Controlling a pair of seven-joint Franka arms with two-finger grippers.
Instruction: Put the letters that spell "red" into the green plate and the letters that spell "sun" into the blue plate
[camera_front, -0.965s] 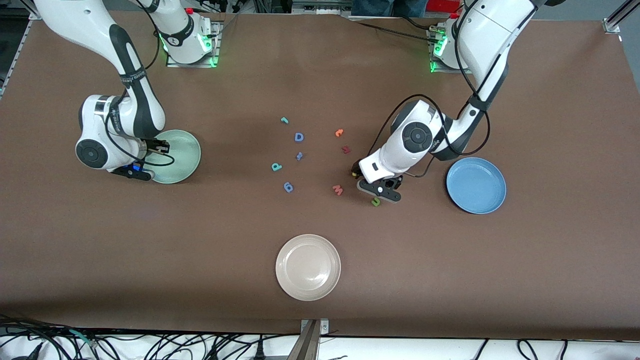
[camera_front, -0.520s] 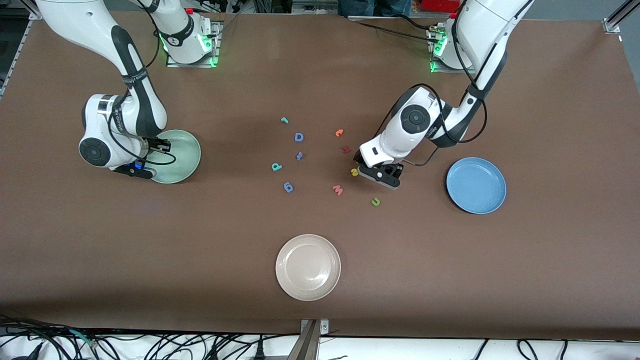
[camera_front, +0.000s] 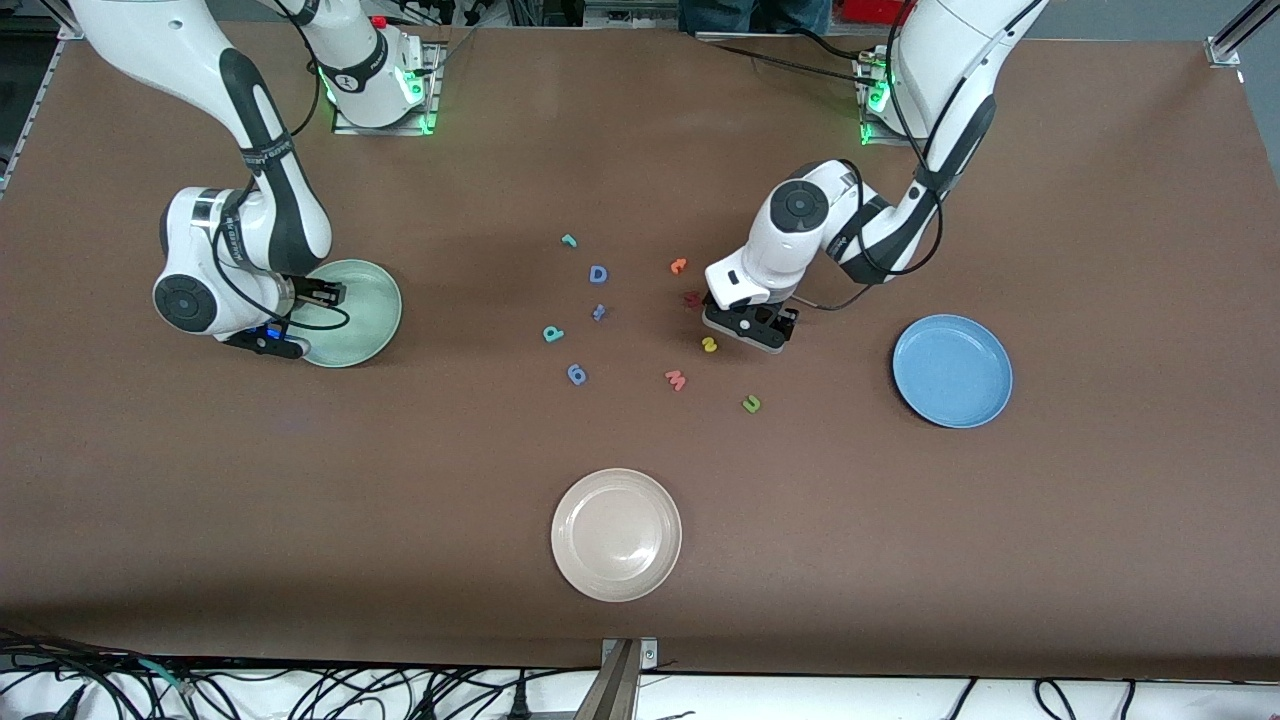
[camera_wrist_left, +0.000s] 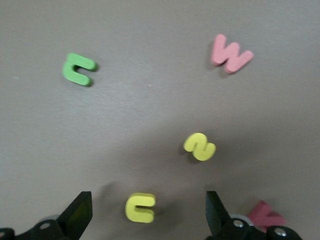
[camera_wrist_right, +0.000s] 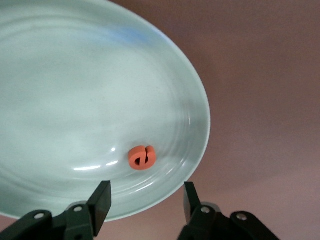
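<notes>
Brown table (camera_front: 1100, 560) — cables (camera_front: 300, 690) below.

The e (camera_wrist_right: 142, 157) lies in the plate (camera_front: 378, 312) at the right arm's end. The s (camera_front: 709, 344), u (camera_wrist_left: 140, 207), n (camera_front: 751, 403) and w (camera_front: 676, 380) lie on the table (camera_front: 1000, 560), apparently apart.

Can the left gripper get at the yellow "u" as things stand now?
Probably yes. The left gripper is open right over the yellow "u", which lies flat between its fingers, apart from the yellow "s".
</notes>
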